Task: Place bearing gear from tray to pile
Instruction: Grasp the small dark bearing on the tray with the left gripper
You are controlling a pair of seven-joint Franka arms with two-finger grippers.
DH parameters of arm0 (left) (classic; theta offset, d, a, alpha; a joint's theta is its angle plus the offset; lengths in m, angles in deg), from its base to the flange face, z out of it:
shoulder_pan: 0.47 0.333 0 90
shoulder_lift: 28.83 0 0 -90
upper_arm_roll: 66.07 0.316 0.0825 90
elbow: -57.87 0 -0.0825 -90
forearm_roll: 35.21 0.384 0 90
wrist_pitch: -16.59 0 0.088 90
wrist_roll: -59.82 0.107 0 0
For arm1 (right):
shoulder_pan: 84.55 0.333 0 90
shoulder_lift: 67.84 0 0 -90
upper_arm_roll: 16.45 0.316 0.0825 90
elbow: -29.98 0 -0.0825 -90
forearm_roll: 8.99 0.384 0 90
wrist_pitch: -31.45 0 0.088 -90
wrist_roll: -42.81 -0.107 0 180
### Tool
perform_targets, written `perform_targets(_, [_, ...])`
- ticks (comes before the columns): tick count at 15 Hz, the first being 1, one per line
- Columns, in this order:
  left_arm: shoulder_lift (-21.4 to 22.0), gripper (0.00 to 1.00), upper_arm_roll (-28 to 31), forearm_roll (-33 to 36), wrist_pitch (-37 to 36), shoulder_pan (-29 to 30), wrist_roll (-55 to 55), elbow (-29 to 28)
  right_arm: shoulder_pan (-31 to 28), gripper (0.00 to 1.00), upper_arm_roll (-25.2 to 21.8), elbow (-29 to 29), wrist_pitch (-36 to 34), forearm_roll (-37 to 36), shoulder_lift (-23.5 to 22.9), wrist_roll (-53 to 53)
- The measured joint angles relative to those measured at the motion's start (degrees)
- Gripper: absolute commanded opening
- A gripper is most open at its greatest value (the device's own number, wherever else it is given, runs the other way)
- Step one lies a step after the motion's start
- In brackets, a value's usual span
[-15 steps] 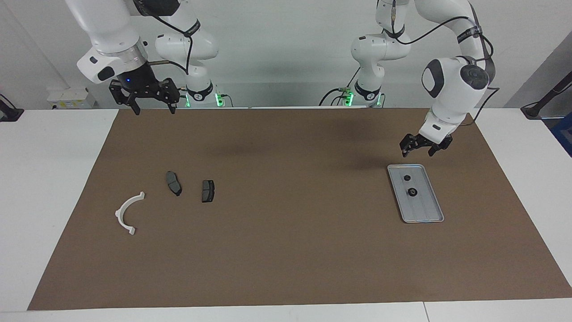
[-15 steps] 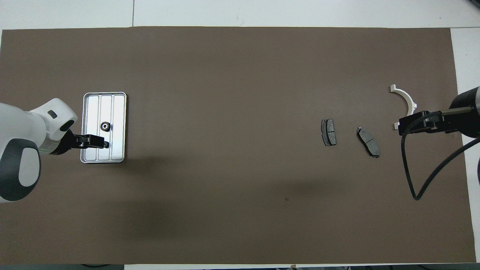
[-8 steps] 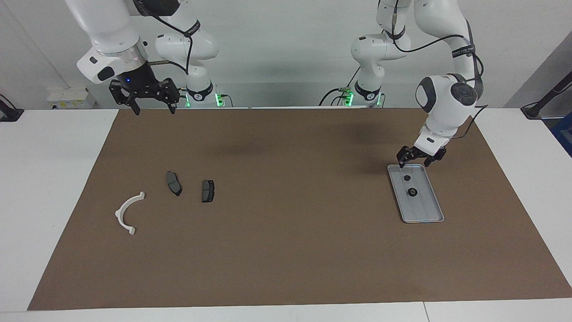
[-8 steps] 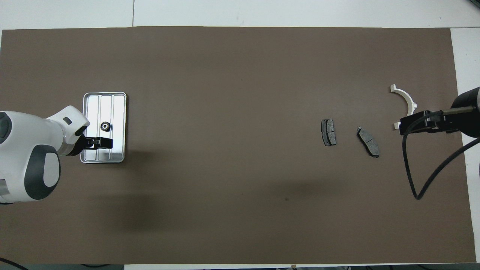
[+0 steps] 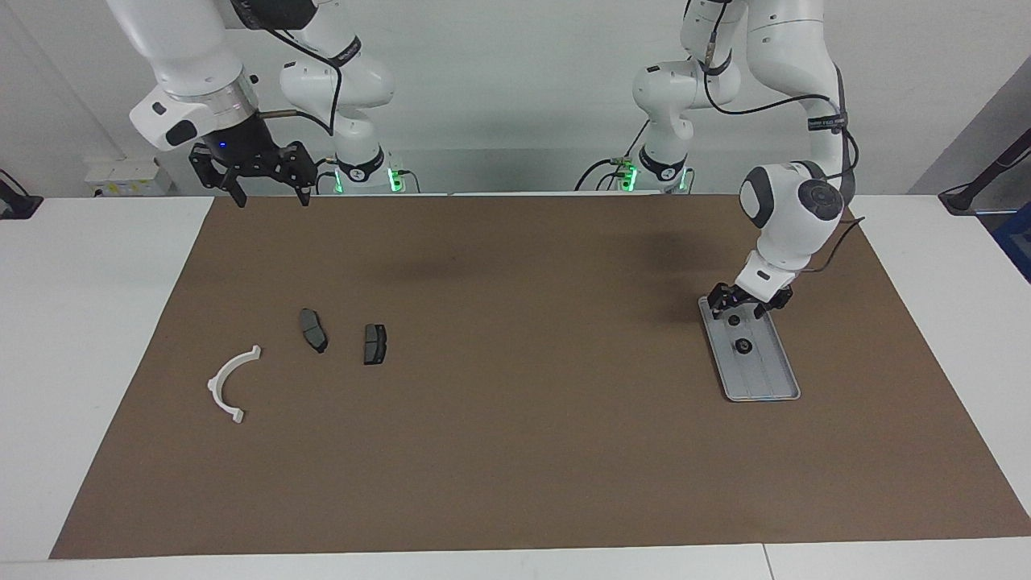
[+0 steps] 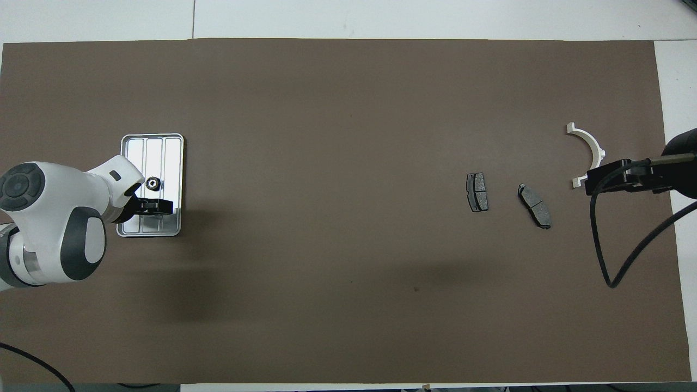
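The silver tray (image 5: 767, 379) lies on the brown mat toward the left arm's end, also in the overhead view (image 6: 158, 149). Two small dark round parts sit in it: a bearing gear (image 5: 743, 347) near its middle (image 6: 153, 183) and a second part (image 5: 733, 320) nearer to the robots. My left gripper (image 5: 744, 304) is open and low over that second part, hiding it in the overhead view (image 6: 157, 206). The pile is a white half-ring bracket (image 5: 232, 383) (image 6: 589, 148) and two brake pads (image 5: 313, 330) (image 5: 374, 344). My right gripper (image 5: 263, 192) waits open, raised near the pile.
The brown mat (image 5: 515, 451) covers most of the white table. The brake pads (image 6: 477, 192) (image 6: 535, 206) lie beside the bracket toward the table's middle. A black cable (image 6: 604, 256) hangs from the right arm over the mat.
My left gripper has come down and forward from above the mat to low over the tray's end nearer the robots. The right gripper has shifted slightly.
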Motion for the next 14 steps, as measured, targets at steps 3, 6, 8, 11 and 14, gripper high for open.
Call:
perform_targets(3, [-0.57,0.51,0.02,0.0,0.34,0.03,0.11,0.0,0.0,1.0,0.0,0.0,0.0,0.0,0.0,0.0])
perform_targets(6, [-0.55,0.0,-0.11,-0.01,0.43,0.02,0.16,0.19,0.0,1.0,0.0,0.0,0.0,0.0,0.0,0.0])
perform_targets(8, [-0.54,0.0,-0.14,-0.01,0.43,0.03,0.18,0.38,0.0,1.0,0.0,0.0,0.0,0.0,0.0,0.0])
perform_targets(11, [-0.57,0.0,0.05,-0.03,-4.0,0.06,0.2,3.07,0.0,1.0,0.0,0.0,0.0,0.0,0.0,0.0])
perform_targets(14, [-0.38,0.0,-0.39,-1.14,-19.79,-0.18,-2.2,14.56,0.0,1.0,0.0,0.0,0.0,0.0,0.0,0.0])
